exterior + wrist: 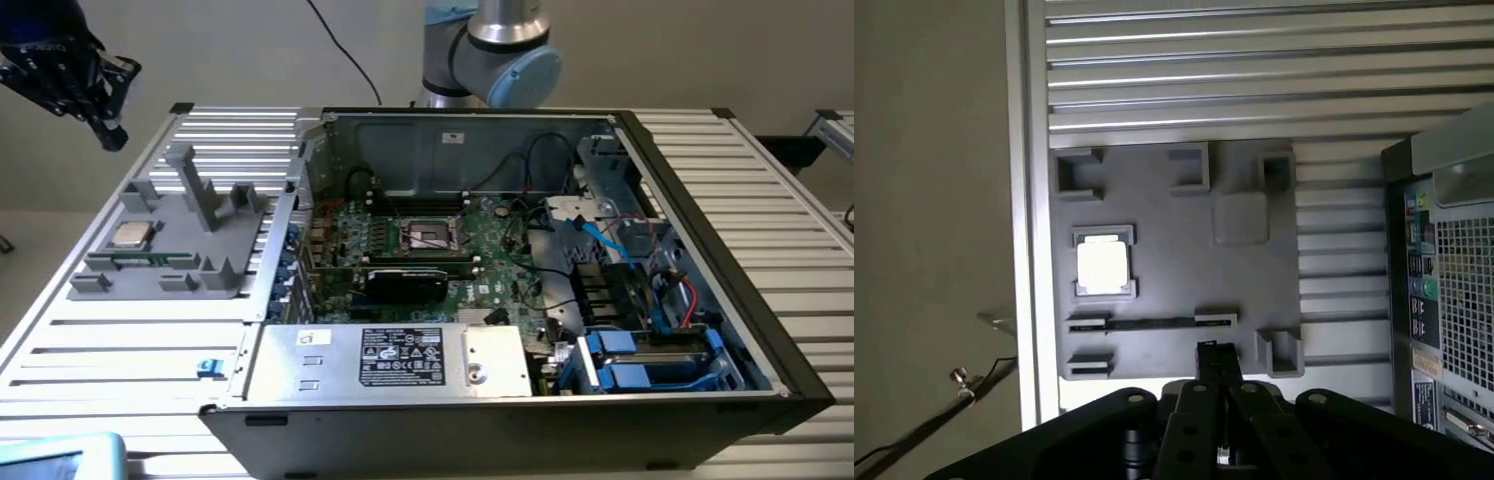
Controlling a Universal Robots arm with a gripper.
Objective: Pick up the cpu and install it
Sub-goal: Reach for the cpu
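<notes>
The job has hardly begun. On the big striped metal table point(747, 200), the open computer case point(534, 140) fills the middle of the frame, and the cpu point(130, 235) lies in the grey holder point(200, 270) at the left, not yet picked up. The gripper point(112, 135) hangs in the upper left, well above the cpu, in front of a plain pale wall point(227, 50), jaws together and holding nothing.

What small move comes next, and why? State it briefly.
Probably carry the gripper across until it sits above the cpu. The cpu lies untouched in its pocket on the grey fixture. The gripper is shut and holds nothing, and it hangs well above the fixture, off to one side of the cpu.
</notes>
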